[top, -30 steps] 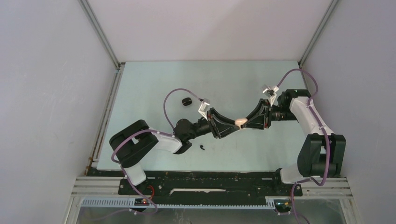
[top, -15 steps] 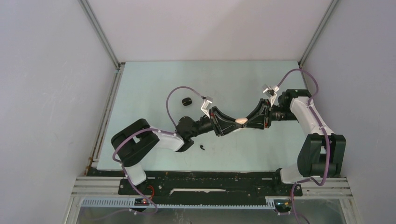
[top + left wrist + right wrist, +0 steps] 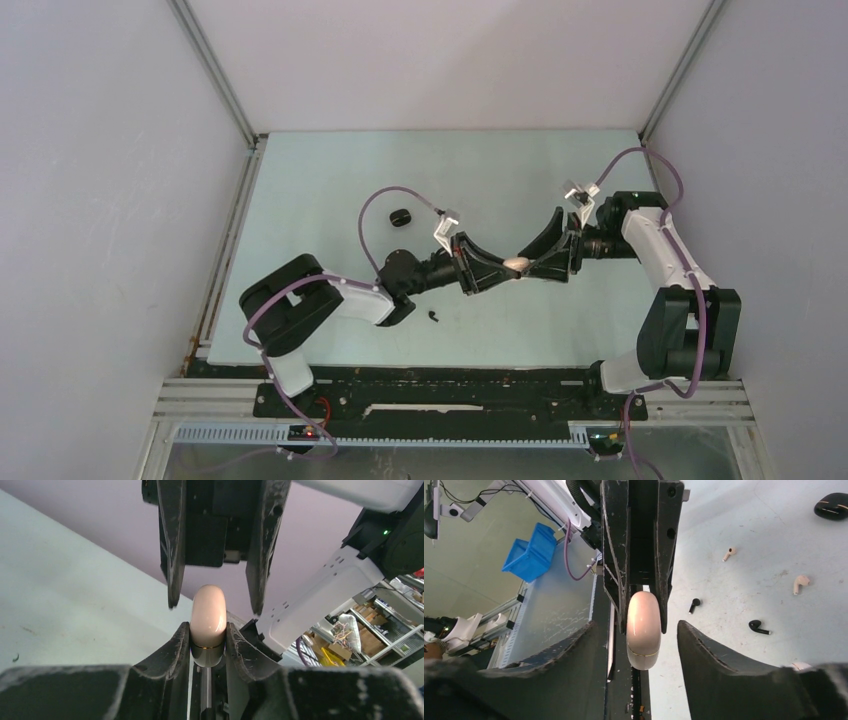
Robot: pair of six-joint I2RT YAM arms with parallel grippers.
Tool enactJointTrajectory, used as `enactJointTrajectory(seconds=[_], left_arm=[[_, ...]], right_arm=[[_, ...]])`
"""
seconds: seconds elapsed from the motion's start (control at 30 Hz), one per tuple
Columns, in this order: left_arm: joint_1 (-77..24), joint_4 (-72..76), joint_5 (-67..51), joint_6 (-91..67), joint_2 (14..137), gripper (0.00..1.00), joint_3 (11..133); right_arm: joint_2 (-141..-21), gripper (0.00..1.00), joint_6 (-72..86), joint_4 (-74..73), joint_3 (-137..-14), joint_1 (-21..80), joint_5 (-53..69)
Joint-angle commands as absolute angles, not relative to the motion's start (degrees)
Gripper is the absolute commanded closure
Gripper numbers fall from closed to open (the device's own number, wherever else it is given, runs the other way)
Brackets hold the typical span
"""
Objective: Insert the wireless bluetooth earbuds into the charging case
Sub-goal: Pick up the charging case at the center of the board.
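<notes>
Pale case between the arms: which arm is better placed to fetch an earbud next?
Probably the right. The left gripper is shut on the pale case; the right gripper stands open, gripping nothing, free to reach for a black earbud on the table.

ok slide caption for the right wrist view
Pink case held by the left tool, flanked by the open right tool, earbuds loose on the table

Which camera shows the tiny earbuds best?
The right wrist view: four earbuds lie clearly on the table, two pale, two black. The top view shows only one dark speck; the left wrist view shows none clearly.
</notes>
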State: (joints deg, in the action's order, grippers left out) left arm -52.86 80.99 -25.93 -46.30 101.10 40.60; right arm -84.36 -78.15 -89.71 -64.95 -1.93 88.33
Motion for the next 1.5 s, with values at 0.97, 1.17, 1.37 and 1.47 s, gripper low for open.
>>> enactJointTrajectory(seconds=[0.97,1.17,1.37,1.47], left_arm=[[-57.22,52.14,-24.87,2.51,71.46,0.85,20.64],[-56.87,57.41,-25.67,0.48,72.90,0.84,19.28],[-56.79,59.49,-27.29,-1.38,73.52,0.84,19.17],[-56.78,59.88,-27.62,-1.75,74.01,0.84,19.24]], right_arm=[[-58.01,0.03,-35.22,-38.47,-51.74,21.14,52.23],[-59.17,0.40,-41.72,-45.05,-52.87,29.45,41.23],[-61.30,0.46,-40.22,-43.73,-53.68,29.65,44.84],[-63.73,0.46,-39.79,-43.64,-54.21,29.99,46.68]])
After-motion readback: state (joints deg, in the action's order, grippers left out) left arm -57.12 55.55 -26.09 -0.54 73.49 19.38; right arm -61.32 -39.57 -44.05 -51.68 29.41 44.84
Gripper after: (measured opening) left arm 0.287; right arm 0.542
